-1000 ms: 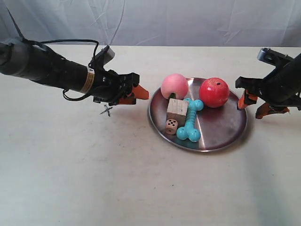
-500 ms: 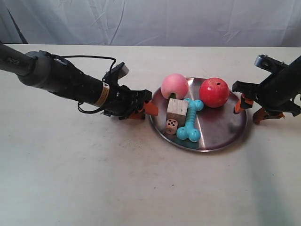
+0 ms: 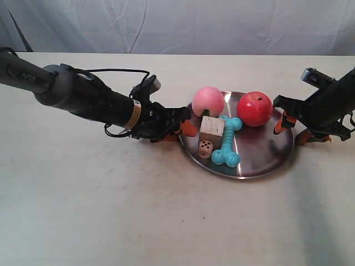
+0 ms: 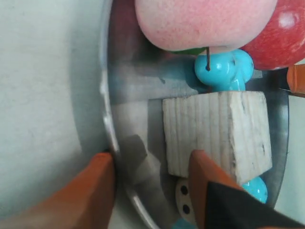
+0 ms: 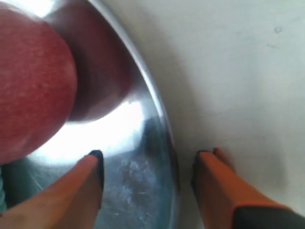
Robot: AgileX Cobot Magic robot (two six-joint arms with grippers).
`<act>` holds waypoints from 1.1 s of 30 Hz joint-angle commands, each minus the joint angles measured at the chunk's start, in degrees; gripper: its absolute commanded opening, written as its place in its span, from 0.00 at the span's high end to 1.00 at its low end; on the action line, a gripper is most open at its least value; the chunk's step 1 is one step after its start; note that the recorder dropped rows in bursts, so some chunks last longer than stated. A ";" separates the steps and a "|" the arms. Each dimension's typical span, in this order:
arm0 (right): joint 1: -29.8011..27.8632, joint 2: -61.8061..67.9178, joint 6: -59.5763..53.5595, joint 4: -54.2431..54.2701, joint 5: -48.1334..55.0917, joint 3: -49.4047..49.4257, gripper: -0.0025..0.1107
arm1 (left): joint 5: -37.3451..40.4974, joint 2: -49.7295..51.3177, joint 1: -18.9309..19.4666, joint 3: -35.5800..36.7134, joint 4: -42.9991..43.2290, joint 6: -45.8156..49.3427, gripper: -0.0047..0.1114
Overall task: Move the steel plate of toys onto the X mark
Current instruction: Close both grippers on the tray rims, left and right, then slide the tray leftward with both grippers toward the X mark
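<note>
The steel plate (image 3: 260, 149) holds a red apple (image 3: 254, 108), pink peach (image 3: 208, 102), turquoise bone (image 3: 226, 141), wooden cube (image 3: 211, 128) and die (image 3: 205, 148). My left gripper (image 3: 186, 125) stands open astride the plate's rim (image 4: 107, 119): one finger lies on the table and the other finger (image 4: 205, 181) is inside by the cube (image 4: 219, 133). The right gripper (image 3: 291, 124) is open too, straddling the opposite rim (image 5: 167, 143) near the apple (image 5: 28, 81). The left arm hides the X mark.
A pale beige tabletop (image 3: 166, 210) stretches around the plate. A wrinkled white cloth (image 3: 222, 25) hangs behind the table. The left arm's black cable (image 3: 111, 72) loops above its forearm.
The left arm has slid right, covering the X mark, and its fingers now straddle the plate's rim. The right gripper has edged onto the far rim. The plate shifted slightly right.
</note>
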 commanded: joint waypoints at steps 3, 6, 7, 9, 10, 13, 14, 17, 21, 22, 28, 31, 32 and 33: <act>-0.11 2.82 -0.77 -0.06 1.23 0.56 0.71 | 1.45 -0.13 -0.62 -0.05 -0.04 0.21 0.82; -0.11 2.82 -0.77 -0.14 2.06 0.56 0.98 | 1.35 -0.13 -0.62 -0.05 -0.04 0.21 0.92; -0.11 2.82 -0.91 -0.18 2.27 0.56 0.98 | 0.95 -0.13 -0.62 -0.05 -0.04 0.21 0.95; -0.11 2.82 -1.21 -0.18 2.99 0.56 0.98 | 0.84 -0.13 -0.62 -0.05 -0.04 0.21 0.96; -0.11 2.82 -1.21 -0.18 3.83 0.56 0.98 | 0.79 -0.13 -0.62 -0.05 -0.04 0.21 0.96; -0.11 2.62 -1.21 0.13 5.17 0.56 0.98 | -0.84 -0.32 -0.19 -0.05 0.15 0.03 0.96; 0.00 2.51 -1.21 0.25 5.50 0.56 0.98 | -1.42 -0.45 -0.06 -0.05 0.15 -0.06 0.96; 0.29 2.09 -3.08 2.72 6.35 0.56 0.98 | -1.88 -1.59 0.67 -0.05 1.57 -0.06 0.96; 2.71 1.26 -4.02 2.48 5.48 0.45 0.98 | -1.54 -4.48 2.77 -0.05 3.84 -0.06 0.96; 3.49 1.18 -4.02 2.48 5.48 0.06 0.98 | -1.27 -5.28 3.45 -0.05 4.91 -0.06 0.96; 9.33 1.18 -2.29 2.63 8.23 -6.36 0.98 | -4.49 -8.10 8.15 0.08 9.57 -0.06 0.96; 12.71 1.18 0.07 2.50 10.39 -10.71 0.98 | -7.46 -8.60 10.93 0.21 10.57 -0.06 0.96; 13.57 1.18 1.06 2.21 10.87 -11.84 0.98 | -8.95 -8.60 12.09 0.70 10.57 -0.06 0.96; 14.59 1.18 1.92 2.21 11.46 -13.22 0.98 | -10.07 -8.60 13.32 1.36 10.57 -0.06 0.96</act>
